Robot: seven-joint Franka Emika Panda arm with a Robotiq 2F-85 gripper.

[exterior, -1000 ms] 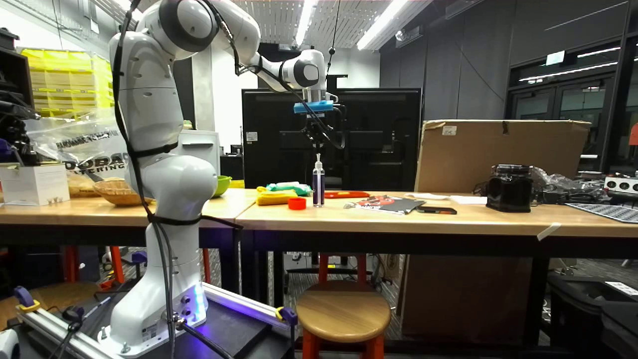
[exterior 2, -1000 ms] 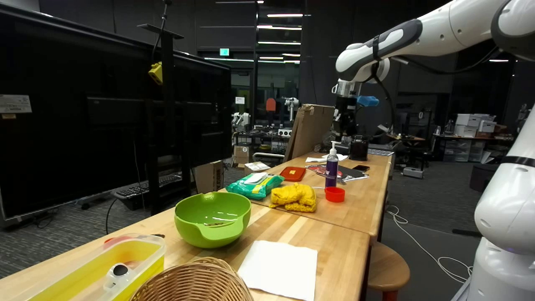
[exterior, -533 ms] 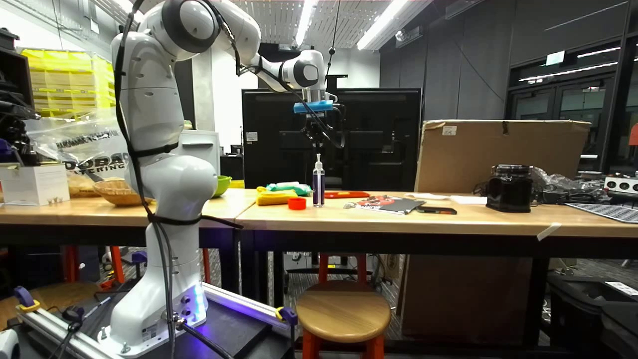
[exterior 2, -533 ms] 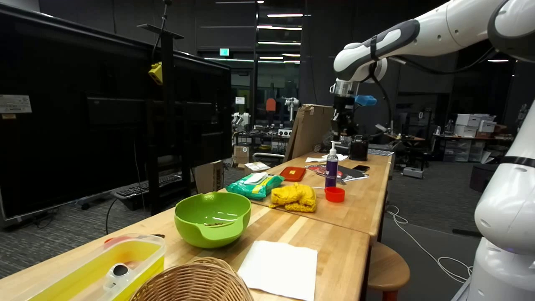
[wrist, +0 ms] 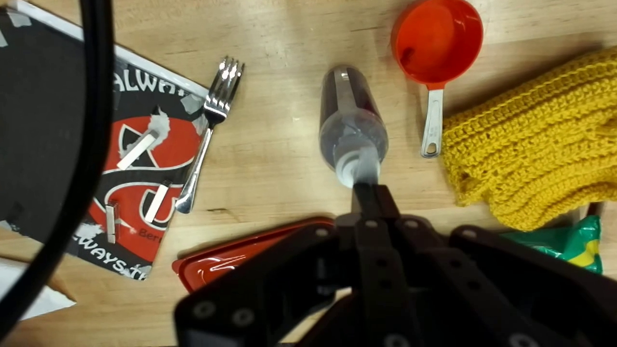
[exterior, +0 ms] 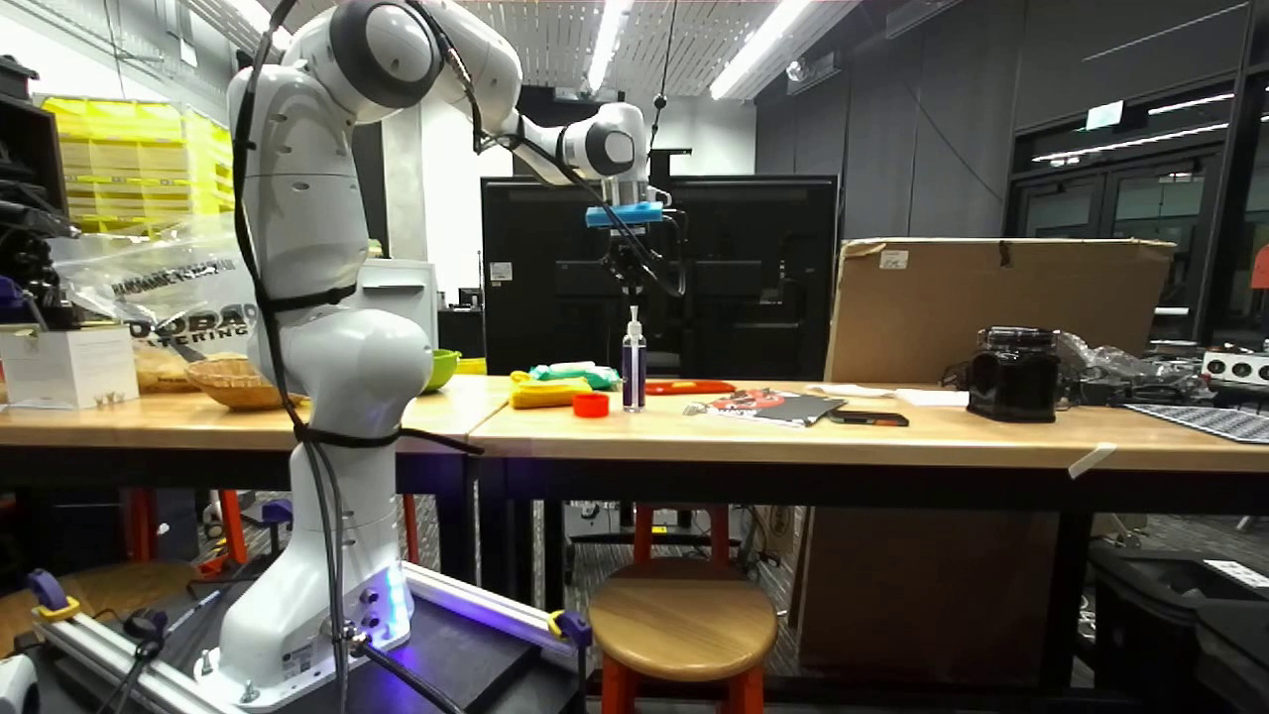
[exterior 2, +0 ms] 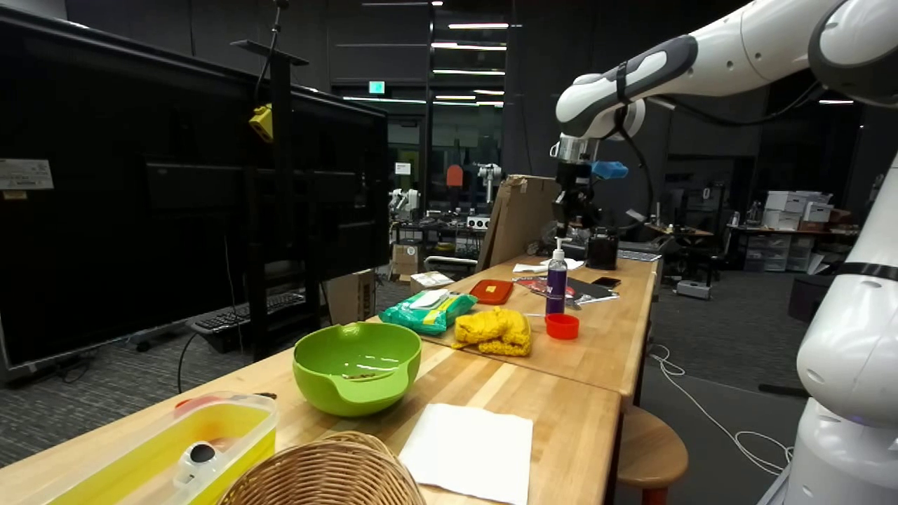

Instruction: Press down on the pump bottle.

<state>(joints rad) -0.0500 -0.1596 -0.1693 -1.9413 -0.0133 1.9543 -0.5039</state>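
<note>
One slender, upright, purple-filled pump bottle (exterior: 634,369) topped by a white pump head (wrist: 348,168) stands on the pale wooden table (exterior: 555,436) in both exterior views, and right over it is one black two-fingered gripper (wrist: 374,197). In the wrist view its two fingers lie together, tips at the pump head; whether they touch it cannot be told. Around the bottle are one silver fork (wrist: 207,137), one shallow red cup (wrist: 458,43) with a grey handle, one yellow knitted cloth (wrist: 540,140), one glossy red tray (wrist: 221,260), one green plastic packet (exterior 2: 414,319) and one flat black printed sheet (wrist: 130,180) bearing three short pale strips (wrist: 137,150). Closer to the camera in an exterior view come one green bowl (exterior 2: 330,389), one brown wicker basket (exterior 2: 330,477), one yellow tub (exterior 2: 259,452) and one square white paper (exterior 2: 473,449). The pump head's far end is hidden behind the fingertips. The gripper covers much of the tray and part of the packet; the wrist view cuts off the cloth at the right and the sheet at the left, where a thick black cable (wrist: 96,96) also crosses. The basket and tub run out of frame at the bottom, and small bits (exterior 2: 361,376) inside the bowl are too faint to name. Against the large black screen (exterior: 555,228) the gripper's fingers are dark on dark, hard to make out.
</note>
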